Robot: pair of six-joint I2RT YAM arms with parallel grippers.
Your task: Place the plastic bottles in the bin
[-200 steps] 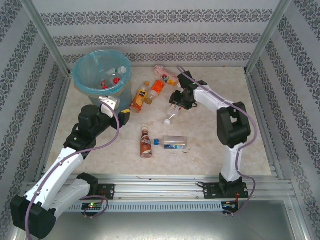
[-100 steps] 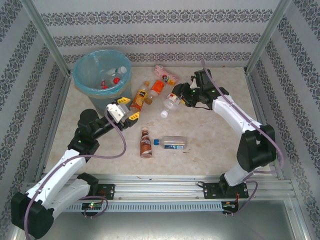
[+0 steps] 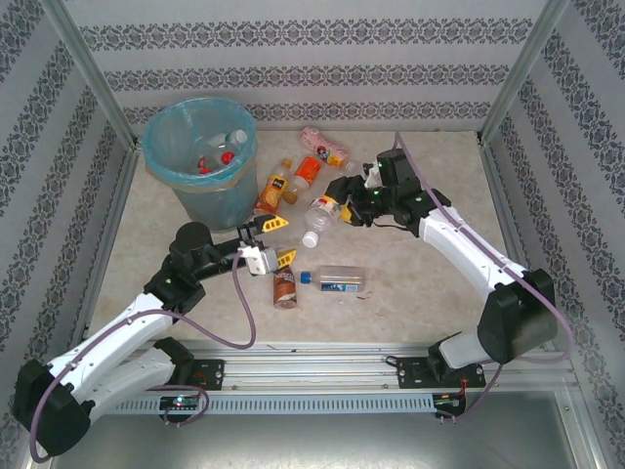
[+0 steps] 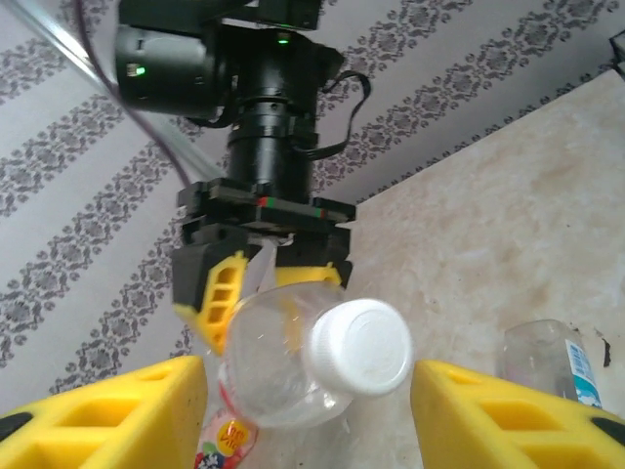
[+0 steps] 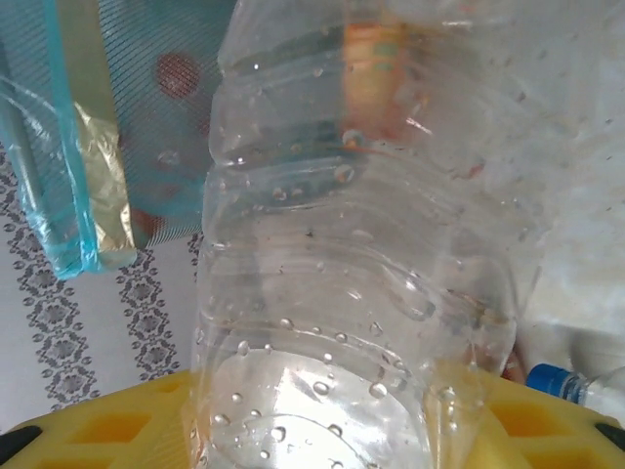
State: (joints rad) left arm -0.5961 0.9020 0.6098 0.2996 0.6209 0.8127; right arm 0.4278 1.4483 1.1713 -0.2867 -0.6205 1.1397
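My right gripper point(image 3: 337, 206) is shut on a clear plastic bottle point(image 3: 323, 211) with a white cap point(image 3: 311, 237), held above the table and tilted cap-down to the left. In the right wrist view this bottle point(image 5: 352, 293) stands between my yellow fingers point(image 5: 107, 430). My left gripper point(image 3: 277, 242) stands open just left of the cap. In the left wrist view the cap point(image 4: 359, 344) sits ahead of my yellow fingers point(image 4: 107, 410), touching neither. The bin point(image 3: 210, 200), lined in blue, stands at the back left with bottles inside point(image 3: 220, 151).
A brown bottle point(image 3: 284, 284) and a clear blue-capped bottle point(image 3: 337, 278) lie just below my left gripper. Two orange bottles point(image 3: 273, 188) point(image 3: 308, 171) and a pink one point(image 3: 324, 145) lie right of the bin. Patterned walls close the table in on three sides.
My right arm has lifted the clear bottle and swung it left. My left gripper has left the bin's side and moved right and nearer, up to the bottle's cap.
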